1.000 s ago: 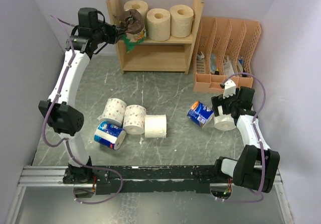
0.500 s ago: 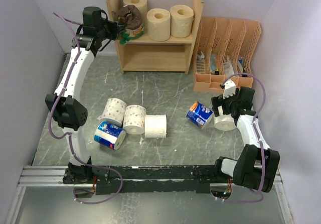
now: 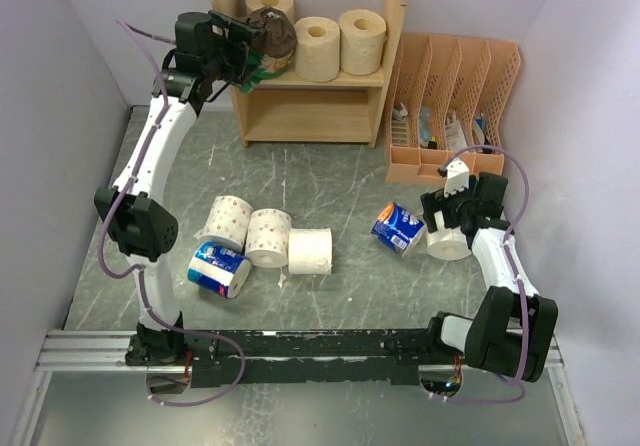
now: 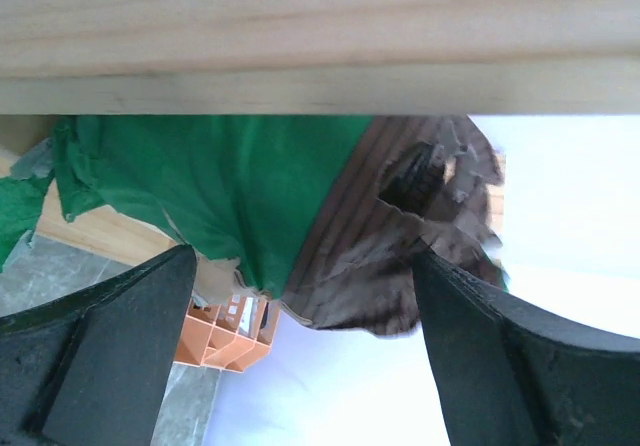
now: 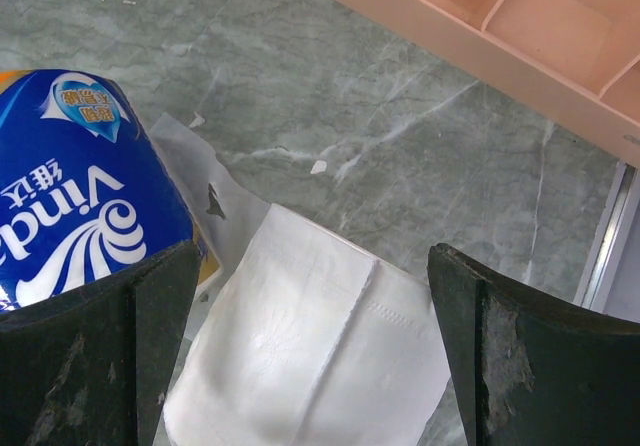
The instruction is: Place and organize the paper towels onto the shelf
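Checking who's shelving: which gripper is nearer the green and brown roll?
Left. The left gripper is at the green-and-brown roll on the shelf's top tier, fingers open either side. The right gripper hangs over a white roll far away.

White brand lettering on a blue-wrapped roll [image 5: 75, 186] lay sideways to the right wrist camera, where the Latin letters "Vind" could be read before the frame edge cut the word off. A large white Chinese character, 维, stood beside them on the same wrapper, above a white wave design. Nearer the roll's end, a pale heart-shaped emblem [image 5: 88, 106] carried small yellow Chinese characters, too fine to make out. From the overhead camera, the white print on a second blue-wrapped roll [image 3: 218, 269] was too small to read.
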You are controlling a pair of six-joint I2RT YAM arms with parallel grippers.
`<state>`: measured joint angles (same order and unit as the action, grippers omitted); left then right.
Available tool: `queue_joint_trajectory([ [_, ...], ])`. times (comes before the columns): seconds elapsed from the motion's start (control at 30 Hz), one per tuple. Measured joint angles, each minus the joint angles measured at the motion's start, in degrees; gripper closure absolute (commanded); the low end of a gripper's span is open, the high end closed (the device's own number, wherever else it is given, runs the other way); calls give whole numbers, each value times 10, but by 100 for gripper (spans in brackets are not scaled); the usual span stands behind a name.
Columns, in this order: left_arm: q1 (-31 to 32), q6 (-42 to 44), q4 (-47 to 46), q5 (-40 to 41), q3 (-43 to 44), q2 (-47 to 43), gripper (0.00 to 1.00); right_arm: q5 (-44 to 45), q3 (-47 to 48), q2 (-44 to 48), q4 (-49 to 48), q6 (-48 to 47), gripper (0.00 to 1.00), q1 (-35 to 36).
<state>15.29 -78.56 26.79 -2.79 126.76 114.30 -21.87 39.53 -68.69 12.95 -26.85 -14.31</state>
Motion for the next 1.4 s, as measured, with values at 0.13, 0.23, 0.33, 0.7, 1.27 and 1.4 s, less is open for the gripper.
queue_joint_trajectory([
  [0.13, 2, 21, -7, 3, 16, -2, 1, -2, 0, 0, 0, -1, 3, 0],
  [0.23, 2, 43, -16, 13, 40, -4, 1, -3, 0, 0, 0, -1, 3, 0],
  [0.33, 2, 65, -32, 22, 60, -7, 0, -4, 0, 0, 0, -2, 3, 0],
  [0.7, 2, 173, -67, 23, 131, -24, 0, -6, 0, 0, 0, -2, 1, 0],
  [1.27, -10, 728, 91, -19, -26, -270, 2, -19, 226, 8, 92, 139, 0, -2],
  [1.4, -28, 875, 159, -70, -155, -338, 10, -141, 341, 0, 181, 64, 2, 25],
])
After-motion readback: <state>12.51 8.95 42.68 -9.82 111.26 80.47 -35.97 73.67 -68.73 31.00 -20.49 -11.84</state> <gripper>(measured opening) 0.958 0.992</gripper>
